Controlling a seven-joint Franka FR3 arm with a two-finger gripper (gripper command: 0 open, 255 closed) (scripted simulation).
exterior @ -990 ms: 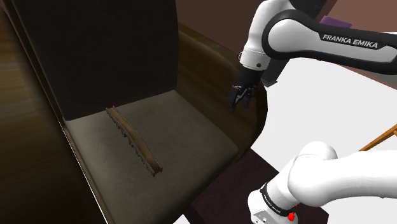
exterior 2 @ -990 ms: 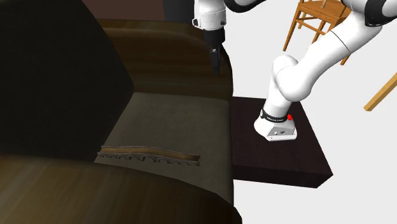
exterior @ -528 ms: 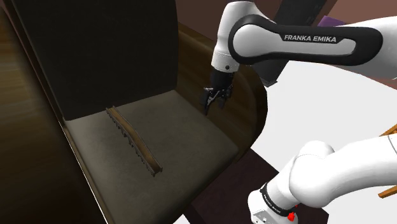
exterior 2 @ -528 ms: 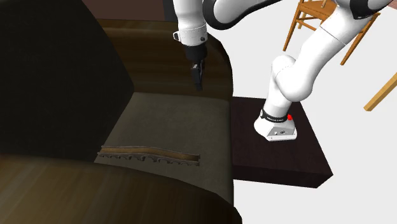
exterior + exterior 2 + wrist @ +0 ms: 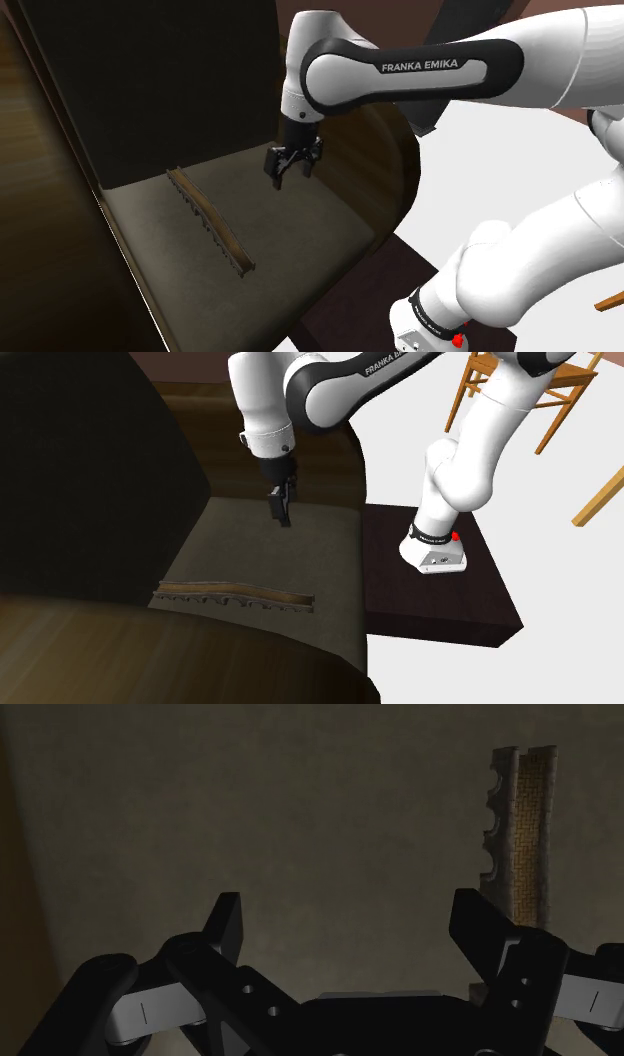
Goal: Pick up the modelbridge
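The model bridge (image 5: 211, 222) is a long, thin brown strip with an arched edge, lying flat on the grey seat cushion (image 5: 290, 215) of a dark armchair. In the second exterior view the bridge (image 5: 232, 596) lies near the cushion's front edge. My gripper (image 5: 292, 172) hangs open above the cushion, to the right of the bridge in the shoulder view, holding nothing. The second exterior view has the gripper (image 5: 281, 514) over the cushion's back part. In the wrist view the bridge (image 5: 520, 844) lies beyond one of my fingers (image 5: 487, 932), outside the open gap.
The armchair's dark backrest (image 5: 150, 80) and curved wooden arm (image 5: 385, 165) rise around the seat. My stand (image 5: 440, 582) sits beside the chair. Wooden chairs (image 5: 500, 387) stand on the pale floor behind it.
My gripper has swung from over the chair's arm leftward in the shoulder view and down over the seat cushion, closer to the bridge. The bridge has not moved.
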